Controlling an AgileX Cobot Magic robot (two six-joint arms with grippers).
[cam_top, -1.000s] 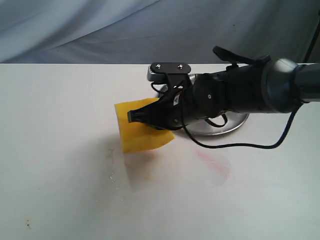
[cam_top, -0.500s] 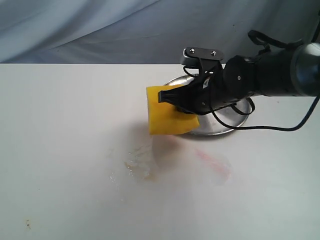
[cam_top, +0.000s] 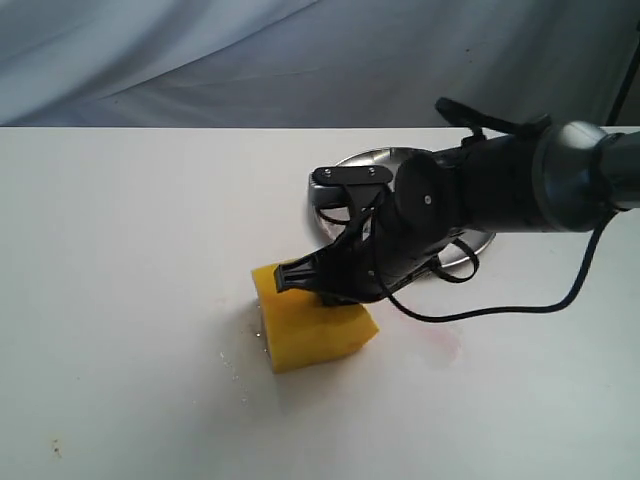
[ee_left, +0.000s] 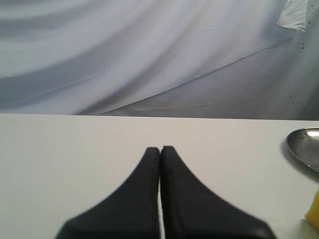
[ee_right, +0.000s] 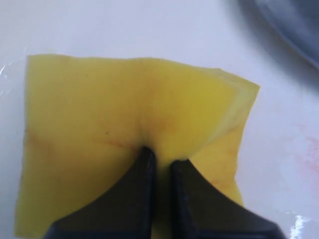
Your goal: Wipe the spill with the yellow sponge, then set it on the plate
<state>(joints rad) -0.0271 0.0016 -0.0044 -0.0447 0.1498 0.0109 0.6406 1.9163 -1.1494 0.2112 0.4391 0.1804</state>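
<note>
My right gripper (cam_top: 296,279) pinches a fold of the yellow sponge (cam_top: 315,332) and presses it onto the tabletop (cam_top: 120,250) near its middle, likely covering the spill, which I cannot see. The plate (cam_top: 372,156) sits just behind, toward the far edge. My left gripper (ee_left: 160,150) is closed and empty.

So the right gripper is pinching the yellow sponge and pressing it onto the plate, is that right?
No. The right gripper is pinching the yellow sponge, but presses it onto the table beside the plate, not onto it, as the exterior view shows.
</note>
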